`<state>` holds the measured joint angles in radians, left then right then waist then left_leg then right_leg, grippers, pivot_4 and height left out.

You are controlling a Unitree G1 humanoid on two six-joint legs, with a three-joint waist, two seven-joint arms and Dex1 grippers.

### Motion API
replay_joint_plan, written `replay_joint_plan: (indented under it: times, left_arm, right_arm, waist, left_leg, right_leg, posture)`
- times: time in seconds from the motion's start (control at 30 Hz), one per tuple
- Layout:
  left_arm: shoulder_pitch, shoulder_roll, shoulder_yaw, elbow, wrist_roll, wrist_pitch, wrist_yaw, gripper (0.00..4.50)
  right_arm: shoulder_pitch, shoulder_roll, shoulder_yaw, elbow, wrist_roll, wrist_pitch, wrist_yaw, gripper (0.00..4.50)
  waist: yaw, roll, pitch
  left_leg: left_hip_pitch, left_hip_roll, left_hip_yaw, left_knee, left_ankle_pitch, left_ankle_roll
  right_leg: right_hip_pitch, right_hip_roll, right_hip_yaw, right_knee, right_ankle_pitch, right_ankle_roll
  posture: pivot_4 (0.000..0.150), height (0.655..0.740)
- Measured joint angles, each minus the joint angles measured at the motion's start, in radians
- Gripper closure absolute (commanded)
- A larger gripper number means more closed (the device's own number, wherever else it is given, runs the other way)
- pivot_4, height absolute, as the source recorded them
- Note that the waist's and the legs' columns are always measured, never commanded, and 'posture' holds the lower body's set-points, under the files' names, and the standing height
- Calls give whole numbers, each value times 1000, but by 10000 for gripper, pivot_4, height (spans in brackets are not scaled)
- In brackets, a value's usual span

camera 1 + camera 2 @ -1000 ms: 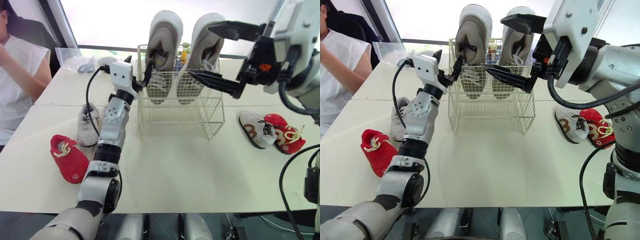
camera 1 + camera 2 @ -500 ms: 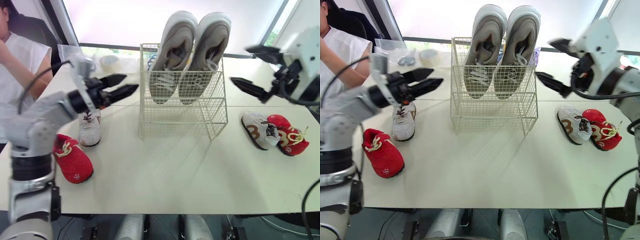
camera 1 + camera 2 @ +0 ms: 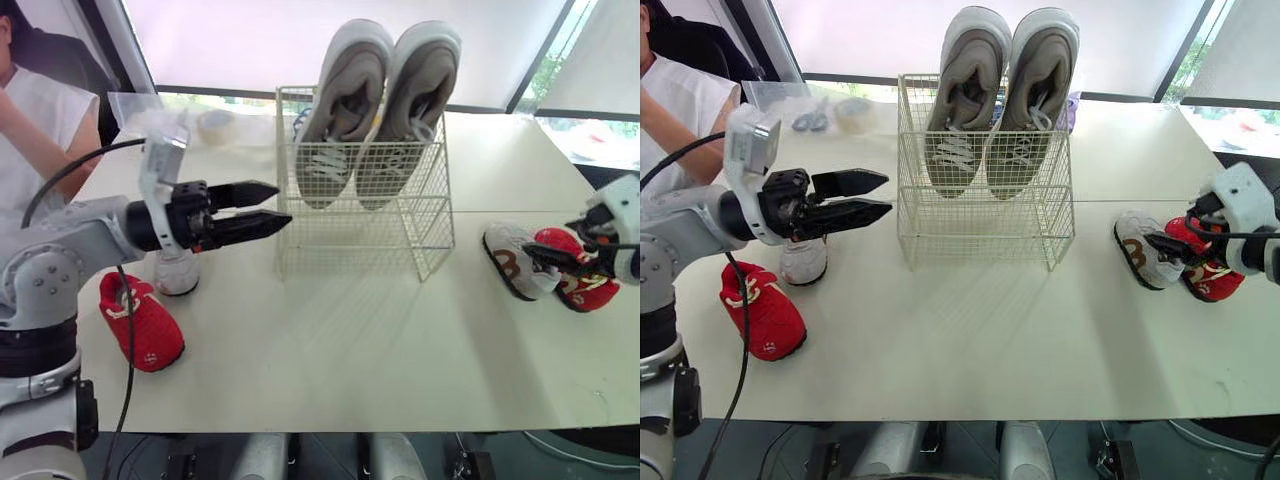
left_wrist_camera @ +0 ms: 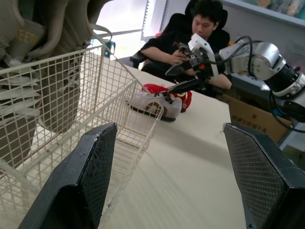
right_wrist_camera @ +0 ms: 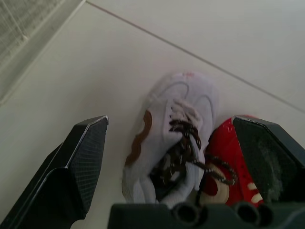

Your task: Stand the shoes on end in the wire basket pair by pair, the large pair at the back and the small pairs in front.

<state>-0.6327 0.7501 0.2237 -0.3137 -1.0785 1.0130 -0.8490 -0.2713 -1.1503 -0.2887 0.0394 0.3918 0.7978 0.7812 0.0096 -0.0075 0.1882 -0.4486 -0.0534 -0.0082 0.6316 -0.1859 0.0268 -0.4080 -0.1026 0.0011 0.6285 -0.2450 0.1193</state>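
cream table [image 3: 350, 340], bright window [image 3: 240, 40] behind with dark frame, seated person [image 3: 40, 110] in white at the left

Left gripper [image 3: 284, 202] hides most of the small white shoe [image 3: 177, 276]

Head cams overlook wire basket [image 3: 365, 235]; wrist cams close-in.

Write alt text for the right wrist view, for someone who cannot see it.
The right gripper, wide open, is aimed at a small white shoe with brown trim lying on the pale table, a small red shoe pressed against its side. A corner of the wire basket shows at the edge.
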Motion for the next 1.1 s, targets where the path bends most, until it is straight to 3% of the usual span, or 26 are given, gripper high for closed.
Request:
replay_joint_plan:
  times: [0.4, 0.93, 1.03, 1.1]
  left_arm:
    - [7, -42, -54, -15, 35, -31, 18, 8561]
    - [-47, -66, -97, 19, 143, -119, 2, 8561]
    - [-49, -73, -100, 19, 156, -128, 3, 8244]
    - [-50, -77, -107, 19, 164, -129, 5, 8244]
  right_arm:
    - [-23, 32, 54, 200, -66, -69, 30, 0]
    - [2, 215, 9, 101, 2, 87, -66, 0]
    - [-8, 233, 33, 103, -10, 78, -81, 9115]
    - [-34, 245, 42, 113, -20, 63, -93, 18712]
  waist:
    - [1, 0, 0]
    - [2, 0, 0]
    - [1, 0, 0]
    - [-1, 0, 0]
  left_leg:
    - [0, 0, 0, 0, 0, 0]
    - [0, 0, 0, 0, 0, 0]
    - [0, 0, 1, 0, 1, 1]
    - [0, 0, 1, 0, 1, 1]
  right_leg:
    - [0, 0, 0, 0, 0, 0]
    - [0, 1, -1, 0, 0, 0]
    - [0, 1, -1, 0, 0, 0]
    - [0, 1, -1, 0, 0, 0]
  posture:
    - [1500, 7347]
    - [1500, 7347]
    - [1500, 7347]
    - [1500, 7347]
